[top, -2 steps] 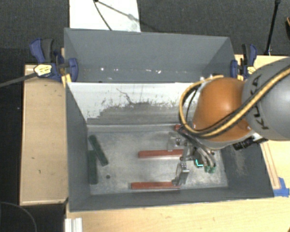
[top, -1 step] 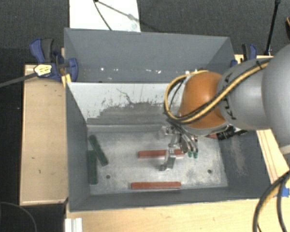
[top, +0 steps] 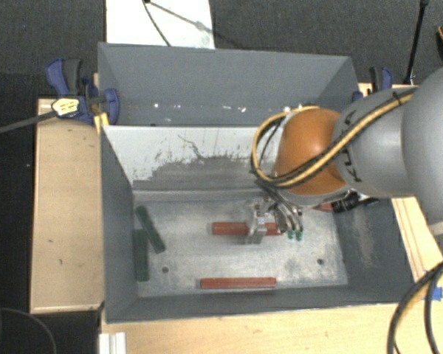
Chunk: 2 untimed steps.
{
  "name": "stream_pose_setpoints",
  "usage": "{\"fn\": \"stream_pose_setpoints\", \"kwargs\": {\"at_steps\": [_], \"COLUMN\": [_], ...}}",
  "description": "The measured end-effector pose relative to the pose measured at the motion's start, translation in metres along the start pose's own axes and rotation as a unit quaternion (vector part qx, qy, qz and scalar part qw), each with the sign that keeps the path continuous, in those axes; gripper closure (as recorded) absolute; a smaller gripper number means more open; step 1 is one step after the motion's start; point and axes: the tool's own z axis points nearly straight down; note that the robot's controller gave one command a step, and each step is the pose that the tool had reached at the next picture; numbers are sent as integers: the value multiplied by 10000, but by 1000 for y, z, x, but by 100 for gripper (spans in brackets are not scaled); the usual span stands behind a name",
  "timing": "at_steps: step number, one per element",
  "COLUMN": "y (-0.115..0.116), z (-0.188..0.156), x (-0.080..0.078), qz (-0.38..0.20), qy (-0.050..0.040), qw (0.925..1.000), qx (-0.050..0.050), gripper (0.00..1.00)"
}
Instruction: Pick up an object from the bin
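Grey metal bin [top: 221,87], floor scuffed and scratched pale, with only a few loose pieces on it. The gripper [top: 260,231] is down at floor level, roughly mid-bin and a bit right of centre, sitting right on the short reddish-brown bar [top: 227,229]. That bar is flat, straight-edged and matte, lying lengthwise left to right. Its left half sticks out clear, while the right part is covered by the gripper's metal parts. Honestly can't tell from this angle whether it's clamped onto the bar or just loose over it, since the hardware blocks the contact spot.

Nearer the front wall there's a longer reddish-brown bar [top: 238,282], same look, thin and lying parallel to the short one but well apart from it. Over on the left side are two dark green sticks [top: 149,231], narrow and dull. One is tilted and one runs along the wall, and they meet at one end. Above the gripper is the glossy rounded orange cover [top: 306,150], with black and yellow cables [top: 262,153] looping round it.
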Motion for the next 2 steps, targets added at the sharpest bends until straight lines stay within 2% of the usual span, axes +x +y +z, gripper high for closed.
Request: {"fn": "stream_pose_setpoints", "kwargs": {"at_steps": [1,2], "y": [33,34], "z": [-120,-214], "x": [32,27], "qz": [-376,-2724], "qy": [-29,-32], "qw": [9993,9622], "qx": [-4,7], "gripper": [100,100]}}
